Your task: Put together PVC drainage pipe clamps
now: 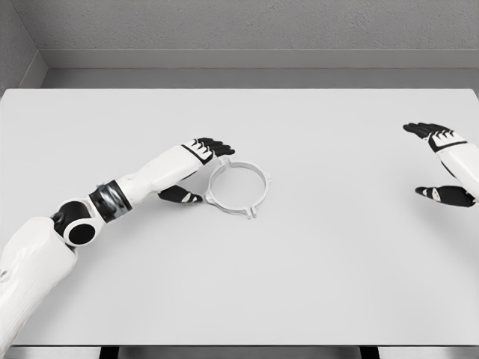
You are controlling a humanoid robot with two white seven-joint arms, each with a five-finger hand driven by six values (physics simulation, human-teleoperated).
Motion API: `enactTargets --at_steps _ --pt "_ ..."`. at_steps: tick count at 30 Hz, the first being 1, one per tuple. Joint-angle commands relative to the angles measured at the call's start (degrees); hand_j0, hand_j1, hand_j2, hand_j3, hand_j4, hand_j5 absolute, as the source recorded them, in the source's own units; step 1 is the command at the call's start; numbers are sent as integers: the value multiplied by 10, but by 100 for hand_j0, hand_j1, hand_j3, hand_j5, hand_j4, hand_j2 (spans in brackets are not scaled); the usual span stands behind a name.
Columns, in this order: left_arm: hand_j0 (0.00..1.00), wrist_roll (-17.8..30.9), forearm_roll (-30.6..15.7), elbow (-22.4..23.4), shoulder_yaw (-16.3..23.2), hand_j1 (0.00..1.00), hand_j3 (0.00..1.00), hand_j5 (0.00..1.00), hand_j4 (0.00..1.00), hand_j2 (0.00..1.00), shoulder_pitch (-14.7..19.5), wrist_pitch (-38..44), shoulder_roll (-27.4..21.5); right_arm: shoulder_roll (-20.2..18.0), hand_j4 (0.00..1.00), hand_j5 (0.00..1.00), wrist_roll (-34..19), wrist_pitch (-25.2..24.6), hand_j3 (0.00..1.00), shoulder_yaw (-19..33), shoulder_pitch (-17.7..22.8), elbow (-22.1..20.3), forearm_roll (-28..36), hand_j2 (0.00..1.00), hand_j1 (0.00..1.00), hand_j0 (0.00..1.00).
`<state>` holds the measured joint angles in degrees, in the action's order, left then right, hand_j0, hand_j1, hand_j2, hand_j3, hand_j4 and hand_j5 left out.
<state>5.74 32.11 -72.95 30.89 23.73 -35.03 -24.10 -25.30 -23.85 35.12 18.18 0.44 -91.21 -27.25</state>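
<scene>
While L hand (196,170) rests unclenched beside white pipe clamp ring (237,187) on table (314,284), R hand (443,164) hovers, fingers spread.

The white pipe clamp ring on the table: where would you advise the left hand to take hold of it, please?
Probably the left rim of the clamp ring, approached from the left: it lies flat, and the left hand already brackets that thin band, open, avoiding the protruding tabs.

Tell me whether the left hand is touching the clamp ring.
Cannot tell. In the head view the left hand meets the clamp ring's left edge, but no contact or gap shows plainly.
</scene>
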Motion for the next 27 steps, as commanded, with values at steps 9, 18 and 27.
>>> enactTargets --at_steps 9,18,27 --pt "100 0 -1 9 5 100 100 100 100 100 0 0 4 -1 100 100 0 -1 100 0 0 2 4 100 100 100" --pt "100 0 -1 8 7 100 100 100 100 100 4 0 8 -1 100 100 0 -1 100 1 0 2 4 100 100 100" --pt "100 0 -5 3 3 100 100 100 100 100 4 0 5 -1 100 100 0 -1 100 1 0 2 4 100 100 100"
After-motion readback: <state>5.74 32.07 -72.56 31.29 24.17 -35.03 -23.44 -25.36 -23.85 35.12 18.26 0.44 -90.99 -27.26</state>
